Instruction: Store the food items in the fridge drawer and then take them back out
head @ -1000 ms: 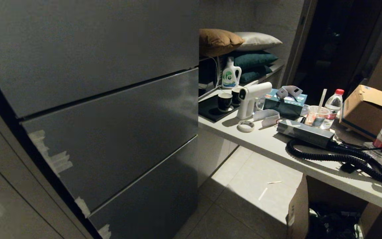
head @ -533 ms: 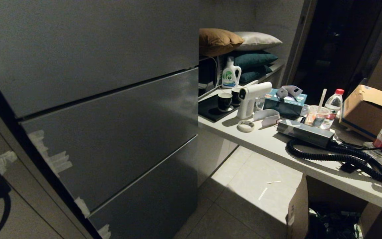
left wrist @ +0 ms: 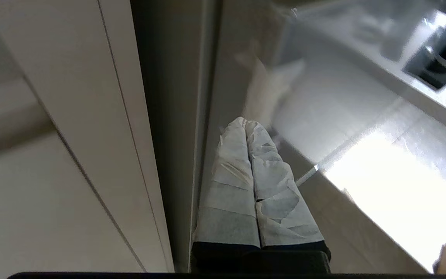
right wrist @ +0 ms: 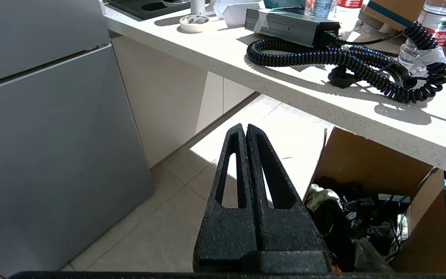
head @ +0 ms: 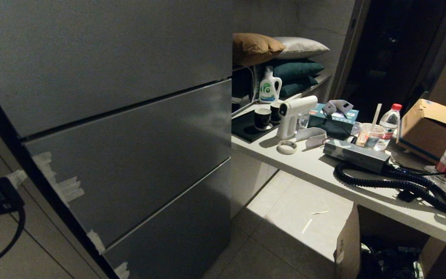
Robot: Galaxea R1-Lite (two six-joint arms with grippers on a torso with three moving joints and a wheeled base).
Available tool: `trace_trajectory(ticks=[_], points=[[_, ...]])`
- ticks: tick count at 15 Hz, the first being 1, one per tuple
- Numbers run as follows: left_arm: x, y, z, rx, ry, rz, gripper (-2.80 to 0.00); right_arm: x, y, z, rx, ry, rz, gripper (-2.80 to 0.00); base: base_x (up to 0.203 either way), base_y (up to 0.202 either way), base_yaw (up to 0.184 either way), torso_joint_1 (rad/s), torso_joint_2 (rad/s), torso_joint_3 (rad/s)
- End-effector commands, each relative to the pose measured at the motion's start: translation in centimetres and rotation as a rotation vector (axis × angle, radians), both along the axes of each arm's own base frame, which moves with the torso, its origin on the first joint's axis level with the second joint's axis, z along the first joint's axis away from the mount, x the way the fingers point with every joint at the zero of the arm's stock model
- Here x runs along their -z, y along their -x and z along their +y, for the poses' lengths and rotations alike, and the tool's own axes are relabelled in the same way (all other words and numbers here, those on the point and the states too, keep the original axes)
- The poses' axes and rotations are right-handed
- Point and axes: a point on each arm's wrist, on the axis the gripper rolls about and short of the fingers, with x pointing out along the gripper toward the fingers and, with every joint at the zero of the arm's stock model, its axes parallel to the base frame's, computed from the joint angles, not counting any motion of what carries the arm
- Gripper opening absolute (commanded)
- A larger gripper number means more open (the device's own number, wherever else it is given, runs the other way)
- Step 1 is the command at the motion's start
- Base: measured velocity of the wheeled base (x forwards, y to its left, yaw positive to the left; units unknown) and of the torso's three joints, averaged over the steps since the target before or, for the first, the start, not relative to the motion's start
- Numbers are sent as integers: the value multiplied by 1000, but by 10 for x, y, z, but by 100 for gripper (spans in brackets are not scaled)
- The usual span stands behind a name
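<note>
Fridge drawer (head: 130,155) noted shut, food unseen | left gripper (left wrist: 246,124) pressed together at 9 o'clock edge | right gripper (right wrist: 245,130) together, parked | panel judged stiff, slick; taped edge favoured for purchase.

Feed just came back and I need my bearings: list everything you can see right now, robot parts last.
fridge drawer: one, dark grey taped front, shut, middle of fridge.
pillows: four, brown, grey and dark teal, stacked on shelf.
detergent bottle: one, white, below pillows.
cups: two, black, on tray.
spray gun: one, white, on counter.
tape roll: one, whitish, counter edge.
water bottles: two, clear, red caps.
coiled cable: one, black.
cardboard boxes: two, brown, counter and floor.
left gripper: shut, taped white, beside fridge edge.
right gripper: shut, black, over floor.
</note>
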Motion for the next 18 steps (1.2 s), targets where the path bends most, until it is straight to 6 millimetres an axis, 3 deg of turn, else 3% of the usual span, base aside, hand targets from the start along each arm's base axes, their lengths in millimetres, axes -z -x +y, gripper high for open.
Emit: trace_trajectory(ticks=[1,10,18], points=[[10,-17,7,-9,2,7,-280,0,0,0,1,0,-1,-280,0,0,0,0,0,0],[31,-55,20,-26,-1,-56,-280,0,0,0,1,-2,-1,-280,0,0,0,0,0,0],[44,-43,11,173,76,-29,-280,0,0,0,1,-2,-1,-280,0,0,0,0,0,0]])
